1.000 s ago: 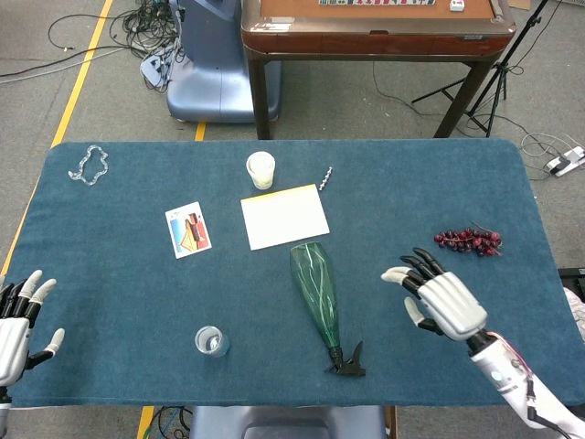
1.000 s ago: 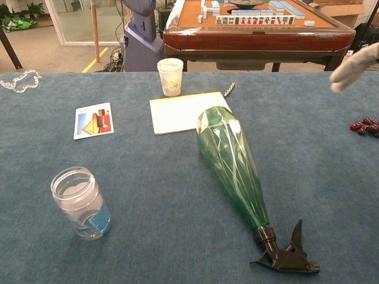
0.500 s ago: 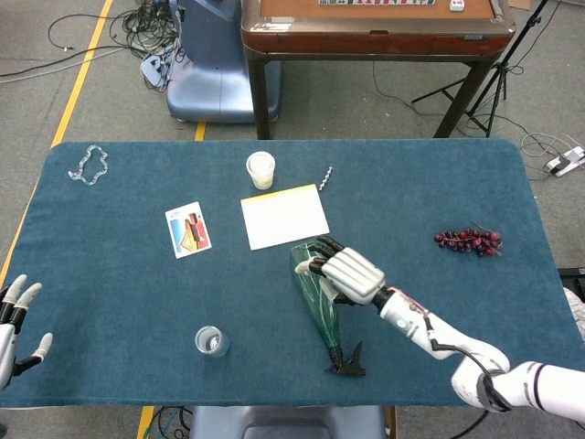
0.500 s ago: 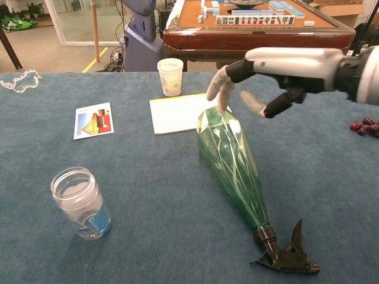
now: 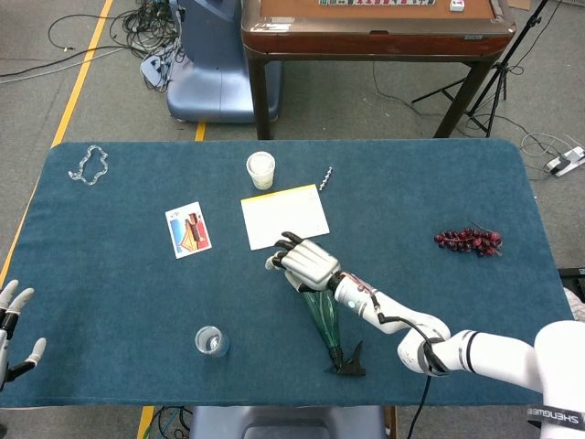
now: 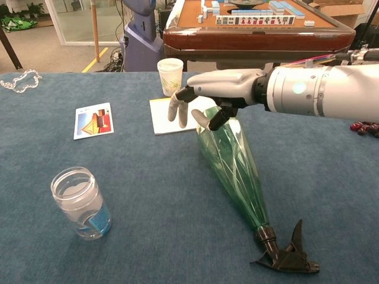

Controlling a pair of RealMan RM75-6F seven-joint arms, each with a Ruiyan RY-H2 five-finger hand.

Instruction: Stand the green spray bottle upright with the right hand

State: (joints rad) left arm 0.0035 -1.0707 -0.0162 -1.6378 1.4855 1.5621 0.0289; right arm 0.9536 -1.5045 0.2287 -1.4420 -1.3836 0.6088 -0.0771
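Observation:
The green spray bottle (image 5: 323, 316) (image 6: 234, 163) lies on its side on the blue table. Its wide base points to the far side and its black trigger nozzle (image 5: 348, 360) (image 6: 288, 255) points to the front edge. My right hand (image 5: 306, 262) (image 6: 214, 90) hovers over the bottle's wide base. Its fingers are spread and curl down past the bottle's left side, and the thumb sits at the base. It grips nothing. My left hand (image 5: 11, 326) shows only at the table's front left edge, with fingers apart and empty.
A white notepad (image 5: 283, 216) (image 6: 166, 116) lies just beyond the bottle's base, with a paper cup (image 5: 260, 169) (image 6: 170, 76) behind it. A clear jar (image 5: 211, 341) (image 6: 81, 202) stands front left. A picture card (image 5: 187, 230), grapes (image 5: 468, 240), a chain (image 5: 89, 165) and a small screw (image 5: 324, 176) lie around.
My right hand has swept left from the table's right side to above the bottle's base. My left hand has slipped lower at the front left edge. The bottle has not moved.

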